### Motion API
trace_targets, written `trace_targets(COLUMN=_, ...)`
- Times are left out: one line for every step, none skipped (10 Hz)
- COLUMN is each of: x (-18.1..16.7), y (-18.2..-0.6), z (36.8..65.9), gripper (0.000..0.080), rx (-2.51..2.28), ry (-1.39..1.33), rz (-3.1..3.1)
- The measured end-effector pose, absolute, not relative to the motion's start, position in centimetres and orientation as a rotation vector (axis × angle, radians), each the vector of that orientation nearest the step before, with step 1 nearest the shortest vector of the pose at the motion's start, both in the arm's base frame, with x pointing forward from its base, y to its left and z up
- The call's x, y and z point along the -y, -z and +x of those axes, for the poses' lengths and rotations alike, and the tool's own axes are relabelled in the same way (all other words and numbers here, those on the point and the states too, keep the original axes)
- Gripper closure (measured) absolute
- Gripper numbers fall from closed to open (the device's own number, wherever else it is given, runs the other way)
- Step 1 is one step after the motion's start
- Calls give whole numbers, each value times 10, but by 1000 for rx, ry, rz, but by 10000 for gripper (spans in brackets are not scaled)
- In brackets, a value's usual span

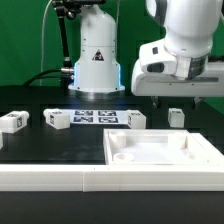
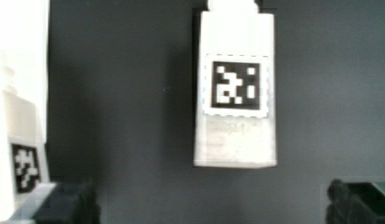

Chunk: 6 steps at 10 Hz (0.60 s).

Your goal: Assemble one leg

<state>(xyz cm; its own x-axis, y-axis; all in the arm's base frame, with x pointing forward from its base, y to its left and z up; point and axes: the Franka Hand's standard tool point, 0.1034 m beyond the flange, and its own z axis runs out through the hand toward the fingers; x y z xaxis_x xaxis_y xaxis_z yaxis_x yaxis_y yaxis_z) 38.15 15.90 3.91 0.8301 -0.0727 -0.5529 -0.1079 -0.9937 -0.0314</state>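
Several small white legs with marker tags lie on the black table in the exterior view: one [image 1: 176, 117] under my gripper, one [image 1: 135, 119] to its left, and three more [image 1: 57, 120] [image 1: 12, 122] further left. My gripper [image 1: 185, 98] hangs open and empty just above the rightmost leg. In the wrist view that leg [image 2: 237, 90] lies lengthwise ahead of the open gripper [image 2: 210, 205], tag facing up, untouched. The two dark fingertips [image 2: 61, 205] show at the frame's corners. Another leg [image 2: 15, 140] shows at the edge.
A large white square recessed panel [image 1: 160, 155] lies in front of the legs. The marker board [image 1: 97, 117] lies flat at the table's middle. The robot base [image 1: 95, 60] stands behind it. A white rail [image 1: 50, 180] runs along the front.
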Motion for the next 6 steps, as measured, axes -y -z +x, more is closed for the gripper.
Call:
trace_targets(x=-162, y=-35, z=378, gripper=151, rx=-137, ry=-947, rz=-2932)
trace_targets(x=-164, y=-34, z=371, gripper=151, rx=-124, ry=-1069, rz=-2897)
trace_targets(x=-167, y=-31, z=372, gripper=151, rx=-111, ry=-1173, rz=-2858)
trace_targets(x=-168, y=-27, z=373, gripper=151, rx=-106, ry=-1230, rz=-2832)
trace_targets(x=-166, y=-26, z=368, gripper=151, rx=-89, ry=-1343, rz=-2781)
trace_targets(x=-165, y=-22, z=366, gripper=151, rx=-89, ry=-1430, rz=-2737)
